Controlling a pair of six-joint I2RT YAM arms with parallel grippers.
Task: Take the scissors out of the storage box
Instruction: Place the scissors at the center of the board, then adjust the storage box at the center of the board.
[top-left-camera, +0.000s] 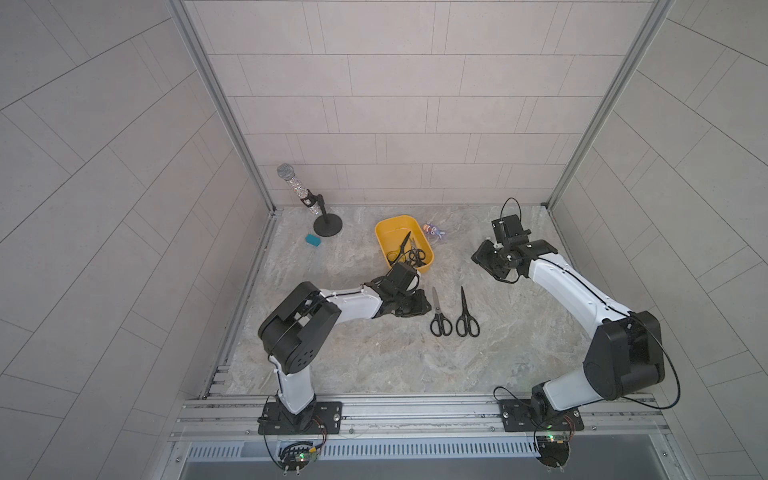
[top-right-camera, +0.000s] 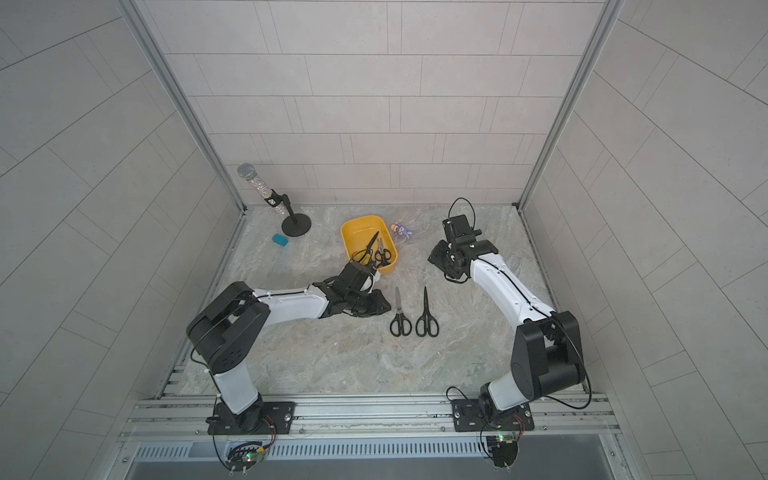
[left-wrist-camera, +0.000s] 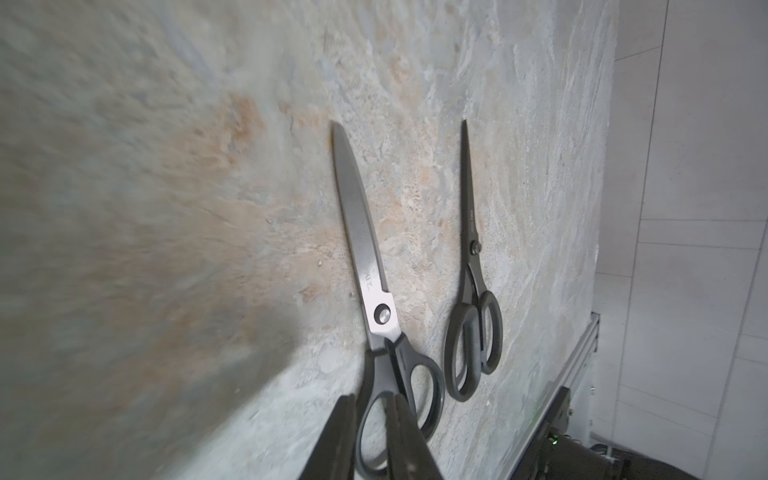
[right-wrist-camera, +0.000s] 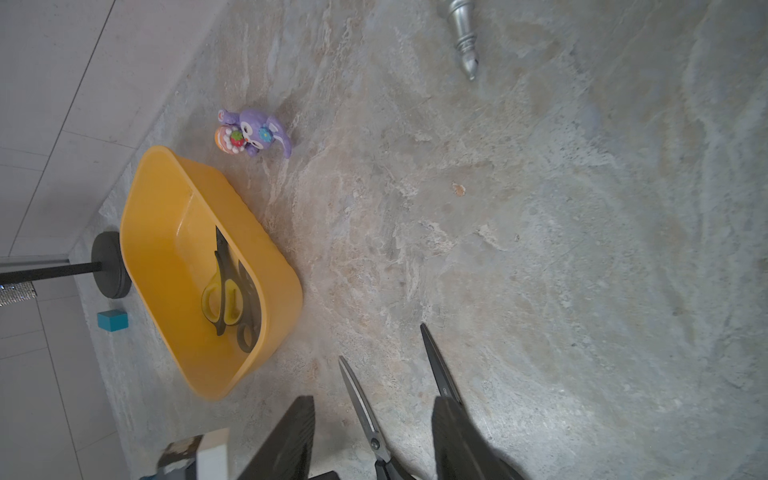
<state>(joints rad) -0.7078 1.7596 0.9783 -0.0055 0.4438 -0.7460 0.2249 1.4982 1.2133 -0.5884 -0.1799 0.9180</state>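
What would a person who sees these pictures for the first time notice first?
The mustard-yellow storage box at the back of the table stands out, with dark scissors piled inside. Nearer the front, silver-bladed scissors and black-bladed scissors lie side by side. A glittery microphone stands in the back left corner.

left hand (left-wrist-camera: 372, 400) low, right hand (right-wrist-camera: 372, 400) parted

small print on black scissors (left-wrist-camera: 472, 216), apparently illegible

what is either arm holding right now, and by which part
Nothing looks gripped. The left gripper is just to the left of the silver-bladed scissors, fingers slightly apart, scissors flat on the table. The right gripper is open and empty.
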